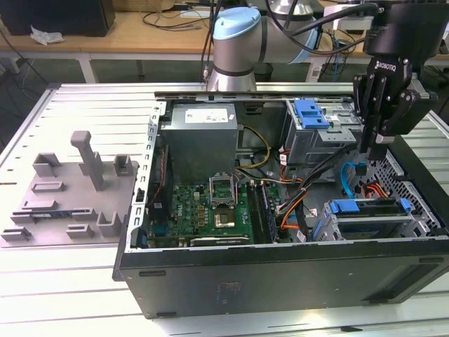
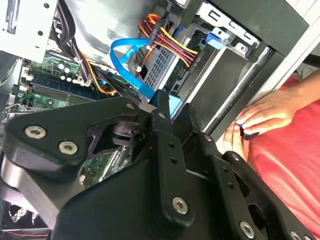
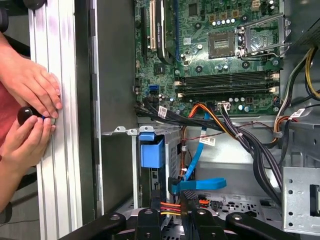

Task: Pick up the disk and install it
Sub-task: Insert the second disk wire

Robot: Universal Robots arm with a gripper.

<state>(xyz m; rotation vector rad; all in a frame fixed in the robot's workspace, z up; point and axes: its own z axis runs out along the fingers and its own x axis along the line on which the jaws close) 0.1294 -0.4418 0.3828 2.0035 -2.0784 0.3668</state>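
Overhead, the gripper (image 1: 377,151) hangs over the drive bays of an opened computer case (image 1: 280,274) lying on a slatted metal table (image 1: 91,98).
Inside, the grey power supply (image 1: 200,137) sits beside the green motherboard (image 1: 210,210). The disk (image 1: 365,210), in its blue carrier, lies in the lower bay at the exterior view's right, just below the gripper; the tool is partly open. A person's hands (image 3: 30,105) rest at the table edge.
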